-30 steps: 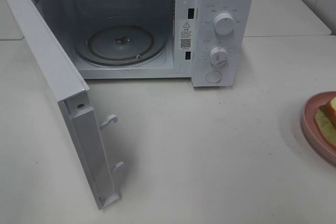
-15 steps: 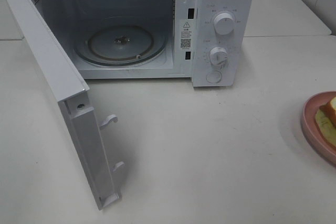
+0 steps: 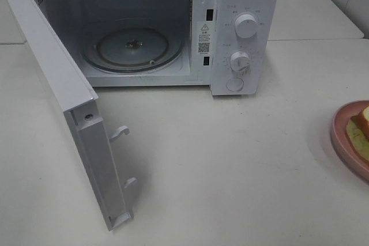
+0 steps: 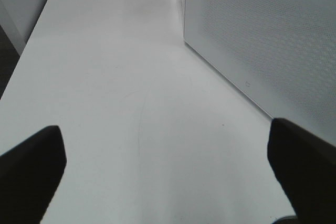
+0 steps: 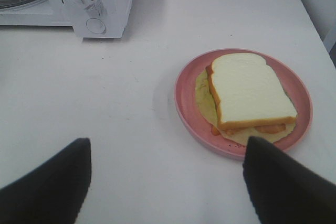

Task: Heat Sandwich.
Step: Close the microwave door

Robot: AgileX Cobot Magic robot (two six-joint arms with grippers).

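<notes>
At the upper left of the high view a white microwave [image 3: 173,27] is seen with its door [image 3: 63,96] swung fully open toward the lower left; a glass turntable [image 3: 132,47] lies inside the cavity; on the inner frame just right of the cavity a warning triangle and a QR-code sticker [image 3: 204,41] can be made out, though the small print cannot be read; two round knobs [image 3: 247,26] and a round button sit on the control panel, with markings too small to be read.

In the left wrist view the left gripper [image 4: 168,169] is held spread wide above the bare white tabletop [image 4: 131,103], nothing being touched or held; the perforated door panel stands near its one side.

In the right wrist view the right gripper [image 5: 165,182] is likewise held apart and empty, poised above the tabletop short of the pink plate [image 5: 186,100]; the sandwich [image 5: 249,93] rests flat on that plate, which is cut by the right edge of the high view, well apart from the microwave.
</notes>
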